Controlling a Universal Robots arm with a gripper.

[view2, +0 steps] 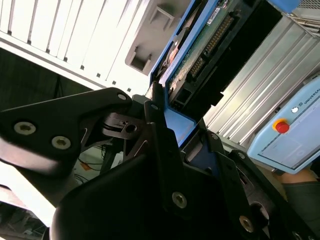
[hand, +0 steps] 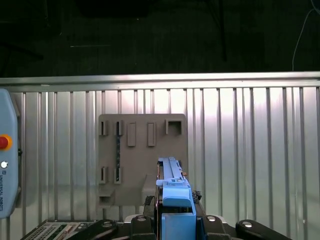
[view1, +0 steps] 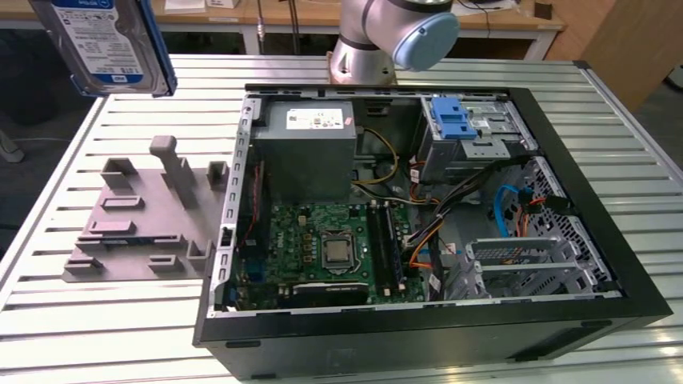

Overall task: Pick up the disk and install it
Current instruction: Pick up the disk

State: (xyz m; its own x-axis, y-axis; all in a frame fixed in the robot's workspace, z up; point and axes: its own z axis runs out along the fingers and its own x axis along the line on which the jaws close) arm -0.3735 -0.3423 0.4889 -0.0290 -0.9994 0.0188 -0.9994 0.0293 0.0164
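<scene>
The disk (view1: 102, 42), a silver drive with a white-and-blue label and blue side rails, hangs high above the slatted table at the exterior view's upper left, well above the grey fixture plate (view1: 149, 212). In the first wrist view the disk (hand: 173, 192) stands edge-on, blue rail toward the camera, and my gripper (hand: 175, 220) is shut on it from both sides. In the second wrist view the disk's green circuit board and blue rail (view2: 200, 50) run out from between the black fingers (view2: 160, 125).
The open computer case (view1: 219, 240) lies on the table, with motherboard, grey power supply box (view1: 309, 136) and a drive cage with a blue clip (view1: 461, 120). The arm's base (view1: 369, 48) stands behind the case. A teach pendant (view2: 290, 130) lies near the table.
</scene>
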